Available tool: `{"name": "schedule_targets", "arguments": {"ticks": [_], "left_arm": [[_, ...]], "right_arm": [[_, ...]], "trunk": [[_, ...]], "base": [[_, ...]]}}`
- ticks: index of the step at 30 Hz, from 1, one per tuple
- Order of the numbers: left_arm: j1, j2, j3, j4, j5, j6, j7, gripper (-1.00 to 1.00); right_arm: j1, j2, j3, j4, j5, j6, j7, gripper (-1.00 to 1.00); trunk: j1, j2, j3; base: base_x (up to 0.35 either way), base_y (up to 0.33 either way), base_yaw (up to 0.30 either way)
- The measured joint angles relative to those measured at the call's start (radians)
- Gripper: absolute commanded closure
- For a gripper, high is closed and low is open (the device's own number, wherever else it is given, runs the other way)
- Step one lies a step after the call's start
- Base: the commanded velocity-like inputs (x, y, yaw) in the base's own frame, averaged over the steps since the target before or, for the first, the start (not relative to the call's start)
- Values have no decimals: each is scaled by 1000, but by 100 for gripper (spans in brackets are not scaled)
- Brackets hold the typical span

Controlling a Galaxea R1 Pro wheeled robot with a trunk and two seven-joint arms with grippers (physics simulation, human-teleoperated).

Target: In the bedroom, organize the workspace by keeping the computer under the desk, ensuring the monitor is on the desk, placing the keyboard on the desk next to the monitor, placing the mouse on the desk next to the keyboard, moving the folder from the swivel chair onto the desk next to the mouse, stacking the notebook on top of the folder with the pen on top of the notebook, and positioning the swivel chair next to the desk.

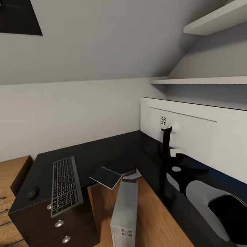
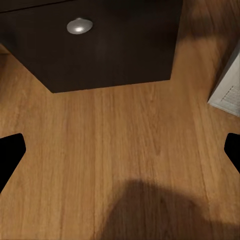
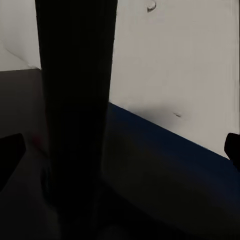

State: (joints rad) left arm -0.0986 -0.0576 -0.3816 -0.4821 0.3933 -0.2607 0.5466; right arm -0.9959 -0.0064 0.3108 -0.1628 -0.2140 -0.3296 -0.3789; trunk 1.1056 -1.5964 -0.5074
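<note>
Nearest in the head view, a light grey computer [image 1: 124, 214] tower is seen standing on the wooden floor [image 1: 159, 223] in the crook of the L-shaped tabletop [image 1: 103, 150]. A small round emblem is visible on its near face, but no lettering can be read.

To the left, the black drawer unit [image 1: 56, 226] with round silver knobs is seen beneath the tabletop's left wing. On that wing the keyboard [image 1: 65, 184] is laid lengthwise, its near end jutting slightly past the edge. The mouse [image 1: 32, 192] is placed just left of it, apart from it. A thin black notebook [image 1: 106, 176] is seen at the inner corner edge, partly overhanging the floor.

On the right wing the monitor [image 1: 197, 141] is stood on its black stand [image 1: 166, 153], its white back turned toward the camera; a small port panel is visible there, unreadable.

In the left wrist view the left claw [image 2: 120, 155] is held over the floor near the drawer unit, its two dark fingertips wide apart, gripping nothing. In the right wrist view the right claw [image 3: 120, 150] is likewise spread open, close to the monitor's stand, which rises between the fingertips without being gripped.

White wall shelves [image 1: 208, 80] are mounted farthest back at the right.
</note>
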Motion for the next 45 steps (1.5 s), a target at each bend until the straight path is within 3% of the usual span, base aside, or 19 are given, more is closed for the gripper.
{"name": "schedule_targets", "arguments": {"ticks": [11,45], "left_arm": [[0,0,1,0,0,0,0,-100],[0,-2,1,1,1,0,0,-100]], "right_arm": [[-1,0,1,57,-21,-32,82,-100],[0,-18,4,60,-20,-33,87,-100]], "trunk": [[0,0,0],[0,0,0]], "base": [[0,0,0],[70,0,0]]}}
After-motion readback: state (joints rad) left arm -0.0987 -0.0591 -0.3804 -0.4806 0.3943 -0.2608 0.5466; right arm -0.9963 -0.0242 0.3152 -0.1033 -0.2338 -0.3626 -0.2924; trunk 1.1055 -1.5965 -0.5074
